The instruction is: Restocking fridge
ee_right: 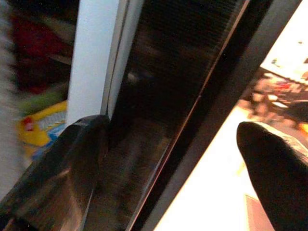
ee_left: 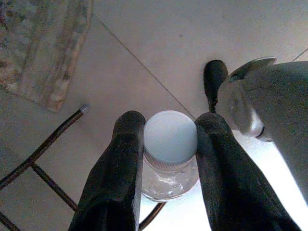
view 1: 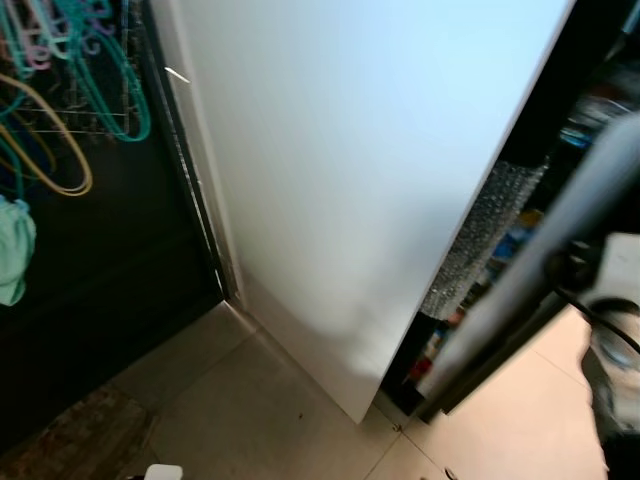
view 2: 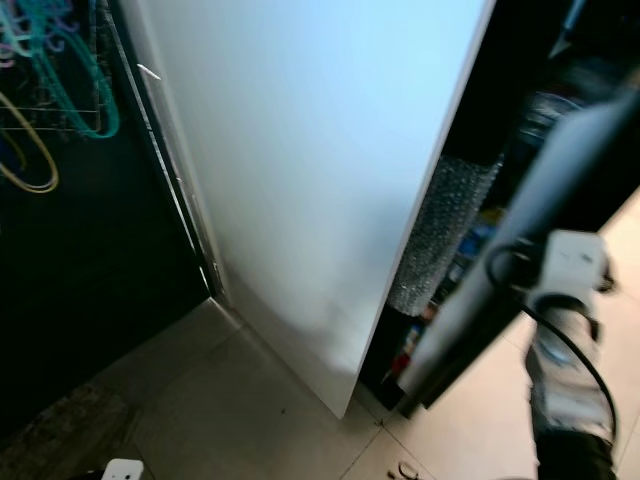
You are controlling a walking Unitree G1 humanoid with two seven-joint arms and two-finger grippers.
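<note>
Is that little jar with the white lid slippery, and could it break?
Probably both. The small clear jar with white round lid looks like smooth glass, so it might slide or crack if dropped onto the tiled floor. The left pincer squeezes just below its lid.

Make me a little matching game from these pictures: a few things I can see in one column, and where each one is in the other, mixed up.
Things:
1. jar with a white lid
2. hangers
3. rug
4. fridge side panel

Places:
A. lying on the tiled floor, low on the robot's left
B. between the left tool's two black fingers
C. hanging high on the robot's left, against the dark
D. standing wide and white in the middle, ahead of the robot

Pairs: 1-B, 2-C, 3-A, 4-D
</note>
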